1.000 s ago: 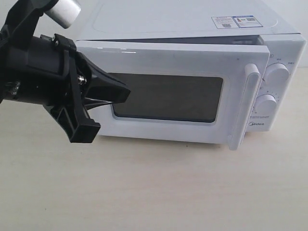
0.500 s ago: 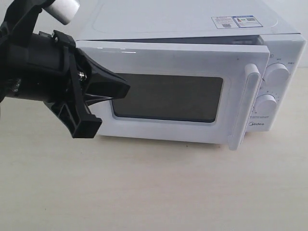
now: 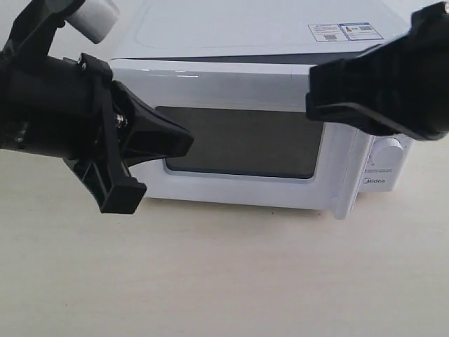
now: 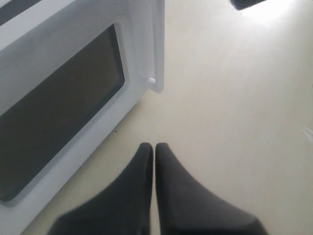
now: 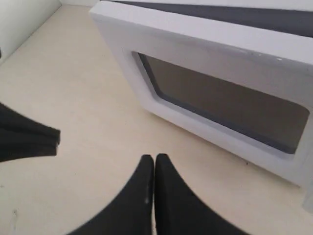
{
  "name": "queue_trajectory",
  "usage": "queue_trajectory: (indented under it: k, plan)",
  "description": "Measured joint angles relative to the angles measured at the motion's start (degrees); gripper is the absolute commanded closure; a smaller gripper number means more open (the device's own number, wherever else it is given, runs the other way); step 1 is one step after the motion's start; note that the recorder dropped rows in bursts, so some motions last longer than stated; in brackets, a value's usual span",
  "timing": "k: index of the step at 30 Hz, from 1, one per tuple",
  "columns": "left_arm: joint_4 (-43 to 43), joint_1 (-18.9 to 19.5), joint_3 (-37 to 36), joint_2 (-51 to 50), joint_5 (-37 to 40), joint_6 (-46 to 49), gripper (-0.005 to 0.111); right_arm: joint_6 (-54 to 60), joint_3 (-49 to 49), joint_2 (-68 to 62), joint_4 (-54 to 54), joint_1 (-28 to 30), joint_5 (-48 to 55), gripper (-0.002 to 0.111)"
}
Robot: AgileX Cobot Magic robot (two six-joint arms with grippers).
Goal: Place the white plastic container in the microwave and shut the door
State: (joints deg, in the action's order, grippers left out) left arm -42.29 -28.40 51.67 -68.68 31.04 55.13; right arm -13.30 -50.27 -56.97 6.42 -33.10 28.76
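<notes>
The white microwave (image 3: 231,31) stands on the table. Its door (image 3: 238,88) with the dark window is nearly shut, and a thin dark gap runs along its top edge. The white plastic container is out of view. My left gripper (image 3: 189,137) is shut and empty, its tips in front of the window's left end; it hovers over the table (image 4: 154,145) beside the door (image 4: 63,107). My right gripper (image 3: 313,91) is shut and empty, in front of the door's upper right and covering the top of the handle (image 3: 344,200). It points along the door front (image 5: 154,156).
The lower dial (image 3: 390,151) and the Midea logo show below the right gripper. A sticker (image 3: 345,31) lies on the microwave's top. Beige tabletop (image 3: 224,274) spreads in front. The left gripper's tip (image 5: 49,142) shows in the right wrist view.
My right gripper has come into the exterior view from the right and now covers the handle's top and the upper dial. The left gripper has barely shifted. The door looks about the same.
</notes>
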Motion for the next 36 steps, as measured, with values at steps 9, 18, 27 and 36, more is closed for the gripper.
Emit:
queue_trajectory:
  k: [9, 18, 27, 36]
  plan:
    - [-2.52, 0.0, 0.0, 0.0, 0.21, 0.0, 0.103, -3.19, -0.03, -13.28, -6.42, 0.0, -12.93, 0.108]
    - [-2.6, 0.0, -0.2, 0.0, 0.1, 0.0, 0.103, -15.7, 3.03, -16.9, -16.52, 4.78, -27.15, 0.108]
    - [-2.6, 0.0, -0.2, 0.0, -0.82, 0.0, 0.103, -16.87, 3.42, -21.12, -16.64, 7.02, -31.24, 0.108]
    - [-2.6, 0.0, -0.2, 0.0, -1.26, 0.0, 0.103, -14.61, 3.42, -25.33, -14.07, 7.02, -38.06, 0.108]
